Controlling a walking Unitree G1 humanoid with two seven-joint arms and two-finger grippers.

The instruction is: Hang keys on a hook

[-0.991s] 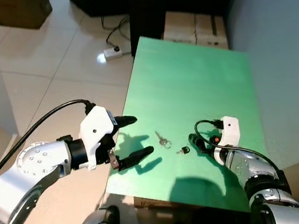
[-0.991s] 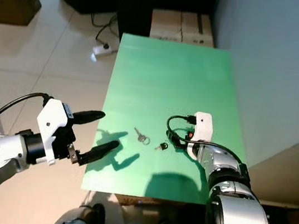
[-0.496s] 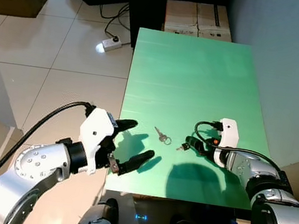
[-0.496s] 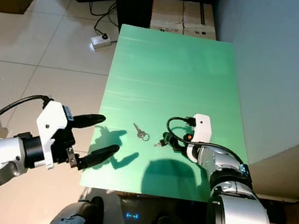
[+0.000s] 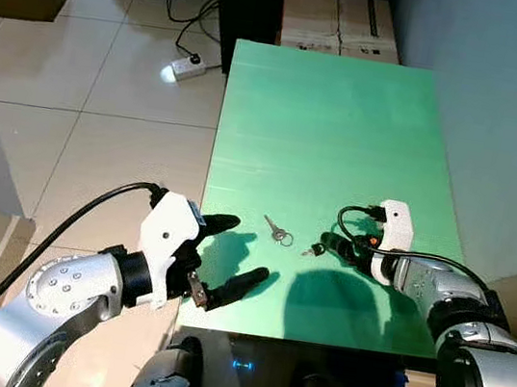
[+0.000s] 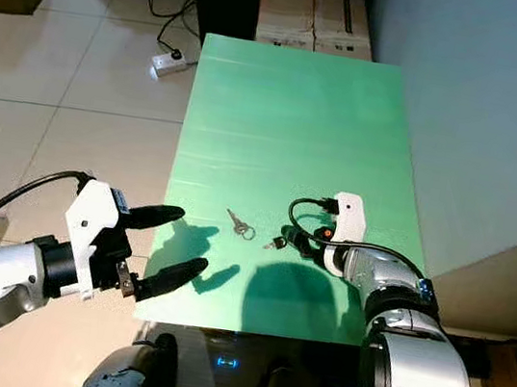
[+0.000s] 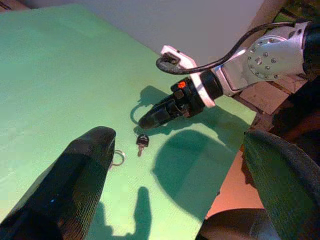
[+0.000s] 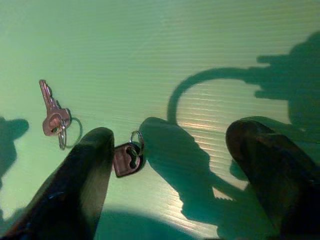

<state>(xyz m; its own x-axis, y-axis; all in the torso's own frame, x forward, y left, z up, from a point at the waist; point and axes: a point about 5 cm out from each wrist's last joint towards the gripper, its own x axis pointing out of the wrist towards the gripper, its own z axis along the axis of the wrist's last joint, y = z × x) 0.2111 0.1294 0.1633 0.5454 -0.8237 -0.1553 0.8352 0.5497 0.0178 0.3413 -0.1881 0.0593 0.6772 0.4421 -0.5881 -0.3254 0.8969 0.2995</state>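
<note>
**Now closing in on the black-headed key**

Right gripper [image 8: 165, 165] has crept up on the black-headed key [image 8: 124, 159] over the last second: it sat clear of the fingers, now it lies on the green table [image 5: 347, 119] just short of one fingertip [image 8: 85, 170]. Fingers are spread wide and hold nothing. The silver key on its ring [image 5: 278, 230] lies just beside it, untouched. Left gripper [image 5: 230, 253] hovers at the table's near left edge, fingers open and empty. No hook can be made out, so you're at the pickup stage; centre the key between the fingers before closing.
</note>
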